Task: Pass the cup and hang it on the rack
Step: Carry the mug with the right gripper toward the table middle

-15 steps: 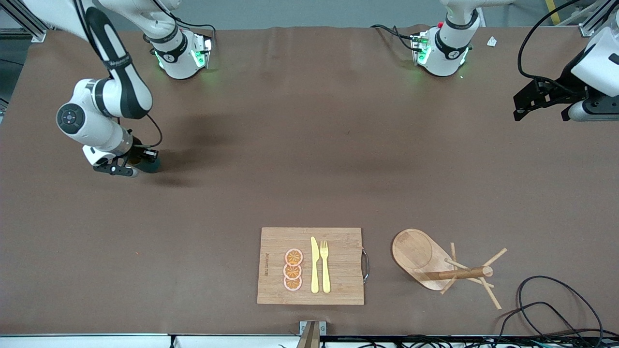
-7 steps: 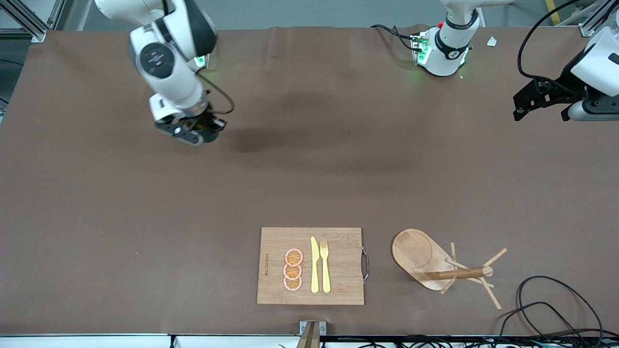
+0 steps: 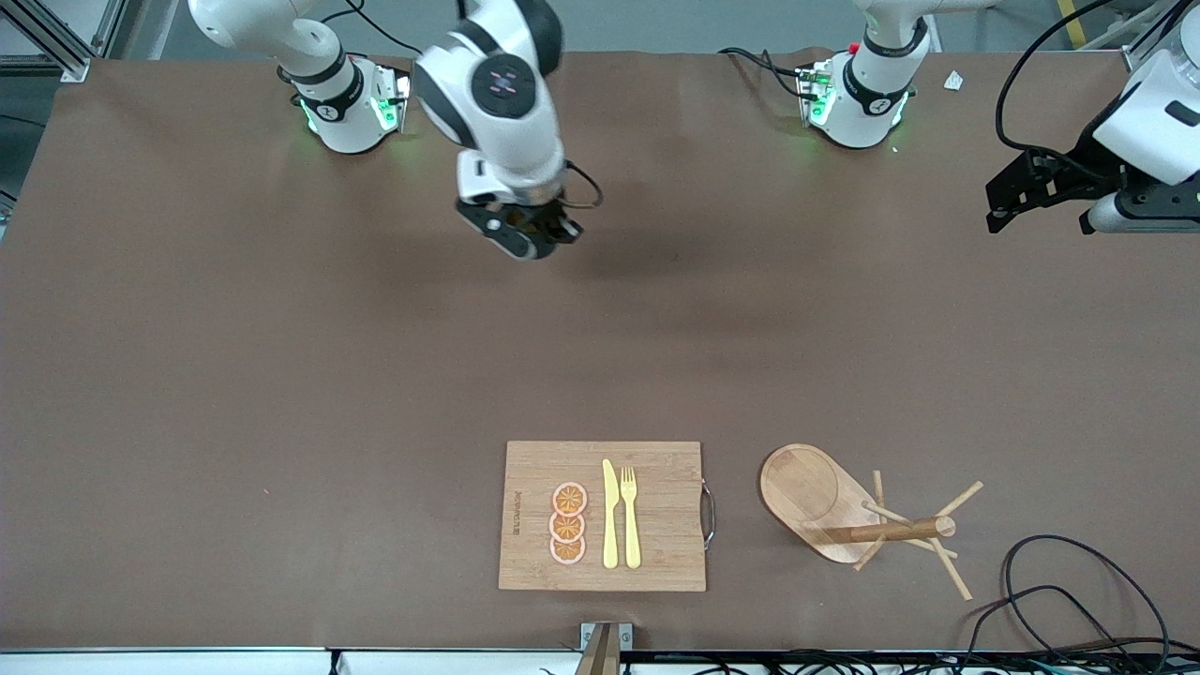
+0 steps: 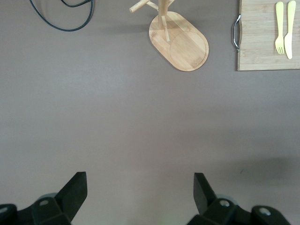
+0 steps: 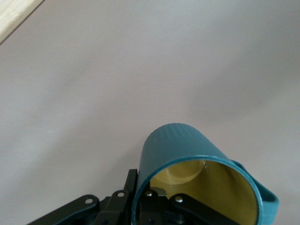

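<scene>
My right gripper [image 3: 528,234] is up over the table's middle, in front of the robot bases. It is shut on the wall of the dark teal cup [image 5: 183,145], one finger inside the mustard-yellow interior and one outside. The handle [image 5: 267,201] sticks out at the side. In the front view the hand hides most of the cup. The wooden rack [image 3: 848,516] stands near the front camera toward the left arm's end and also shows in the left wrist view [image 4: 180,42]. My left gripper [image 3: 1031,192] waits open and empty in the air at the left arm's end; it shows in its own view [image 4: 139,193].
A bamboo cutting board [image 3: 656,469] with orange slices, a yellow knife and a fork lies beside the rack, near the front camera. Black cables [image 3: 1059,581] loop at the table corner by the rack. A small white scrap [image 3: 953,81] lies near the left arm's base.
My right arm has lifted the cup from the right arm's end of the table and carried it toward the middle. My left gripper has shifted slightly.
</scene>
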Controlling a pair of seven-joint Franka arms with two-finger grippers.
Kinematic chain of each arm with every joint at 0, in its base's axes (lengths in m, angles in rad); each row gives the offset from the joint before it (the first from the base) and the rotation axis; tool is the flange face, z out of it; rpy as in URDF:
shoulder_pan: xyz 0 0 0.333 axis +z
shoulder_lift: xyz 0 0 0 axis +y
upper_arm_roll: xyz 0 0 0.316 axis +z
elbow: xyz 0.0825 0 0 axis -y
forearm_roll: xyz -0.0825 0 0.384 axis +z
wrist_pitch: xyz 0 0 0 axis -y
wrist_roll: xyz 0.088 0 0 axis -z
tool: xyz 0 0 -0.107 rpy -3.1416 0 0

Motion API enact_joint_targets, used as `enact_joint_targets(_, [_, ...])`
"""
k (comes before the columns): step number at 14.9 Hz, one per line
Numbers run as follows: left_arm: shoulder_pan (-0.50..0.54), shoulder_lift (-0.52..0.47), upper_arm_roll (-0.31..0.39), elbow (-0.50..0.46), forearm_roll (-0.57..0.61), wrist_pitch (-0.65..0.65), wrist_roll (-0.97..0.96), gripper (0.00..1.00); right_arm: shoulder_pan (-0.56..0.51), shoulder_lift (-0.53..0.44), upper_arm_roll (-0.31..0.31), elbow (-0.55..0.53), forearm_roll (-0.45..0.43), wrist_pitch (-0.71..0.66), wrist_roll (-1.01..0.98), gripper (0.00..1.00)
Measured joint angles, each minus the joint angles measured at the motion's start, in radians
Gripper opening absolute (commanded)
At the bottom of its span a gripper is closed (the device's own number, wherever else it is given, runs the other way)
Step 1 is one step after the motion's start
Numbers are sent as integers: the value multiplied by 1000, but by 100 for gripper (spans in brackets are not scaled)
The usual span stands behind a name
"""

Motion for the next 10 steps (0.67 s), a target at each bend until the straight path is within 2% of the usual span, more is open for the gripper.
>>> enact_joint_targets(4, [0,0,-5,-1,0,0,-1,100,2,215,-11,204,2,2,24,0])
enact_joint_targets(10, [-1,2,-11,-2,0,0,-1,100,12,315,-10,348,23,0,156,0])
